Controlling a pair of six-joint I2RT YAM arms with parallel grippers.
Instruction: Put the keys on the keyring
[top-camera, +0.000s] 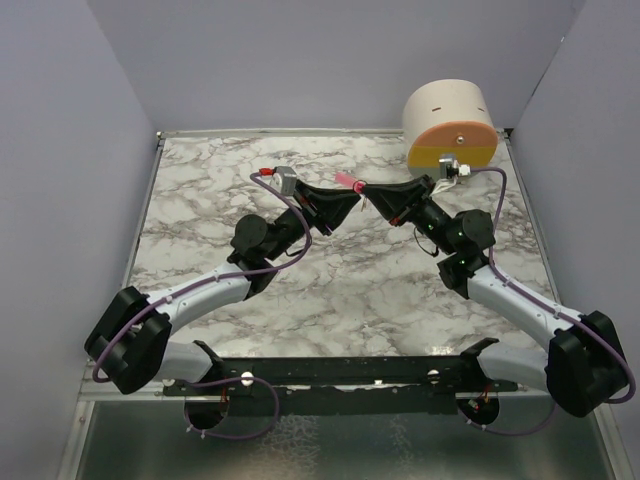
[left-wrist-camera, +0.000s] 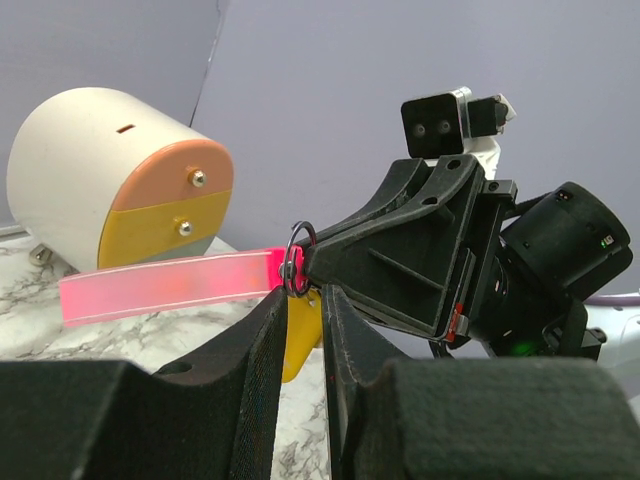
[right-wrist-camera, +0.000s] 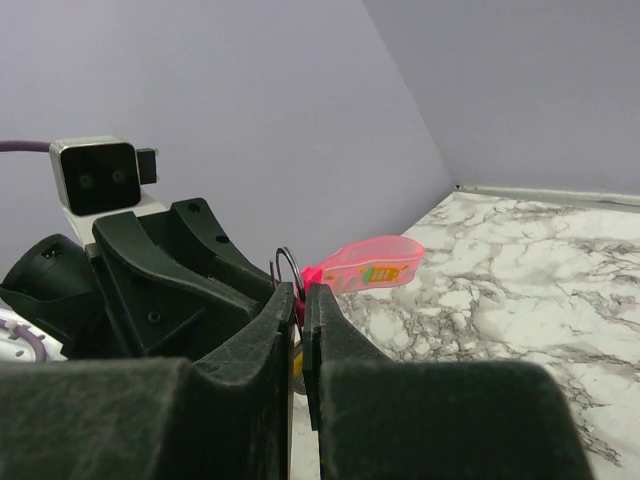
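Marble tabletop (top-camera: 330, 290) and lilac-grey walls (top-camera: 300, 60) surround what we are looking at; above the middle of that table, clear of its surface, the keys meet at the tips of both arms. We see the yellow key (left-wrist-camera: 300, 340) hanging at the tips (left-wrist-camera: 262, 340) of the left gripper (left-wrist-camera: 305, 300), which is slightly open and not gripping it; just above it stands the keyring (left-wrist-camera: 297, 258), a thin wire loop set upright. The pink key (left-wrist-camera: 170, 285) joins the ring at one end and sticks out level toward the back of the table; we cannot tell how it is threaded. The right gripper (right-wrist-camera: 300, 292) faces the left one tip to tip, its jaws pressed together on the keyring, with the pink end beside them; the yellow key sits just under the ring, and we cannot tell whether they touch. Behind, near the far right corner, a cream cylinder (left-wrist-camera: 110, 170) with an orange and yellow face lies on its side.
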